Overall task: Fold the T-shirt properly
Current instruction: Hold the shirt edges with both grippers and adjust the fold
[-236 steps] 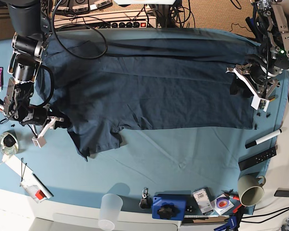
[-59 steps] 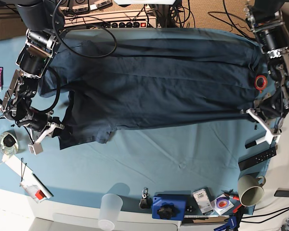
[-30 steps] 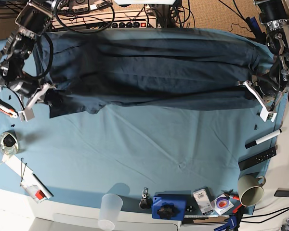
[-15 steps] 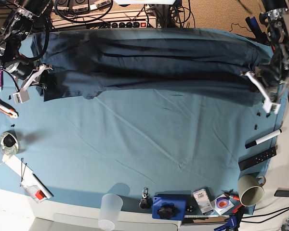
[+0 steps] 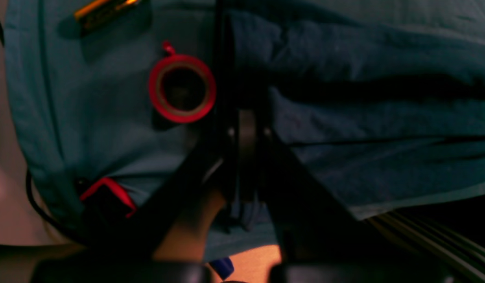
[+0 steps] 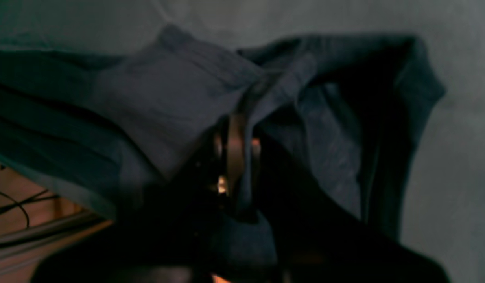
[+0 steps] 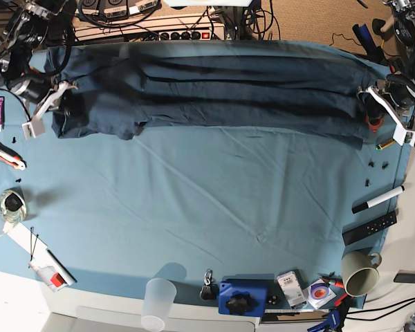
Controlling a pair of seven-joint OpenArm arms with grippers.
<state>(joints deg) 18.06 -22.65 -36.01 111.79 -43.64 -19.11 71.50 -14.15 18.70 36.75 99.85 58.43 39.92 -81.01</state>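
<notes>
We see the T-shirt stretched in long folds across the far side of the table cloth, running from one arm to the other. Our right gripper is clamped on a bunch of the shirt's fabric at the base view's left end, and our left gripper is shut but empty above the shirt's edge at the opposite end, just beside a roll of red tape. Along the near edge of the table stand a clear plastic cup and a mug, well apart from the shirt.
</notes>
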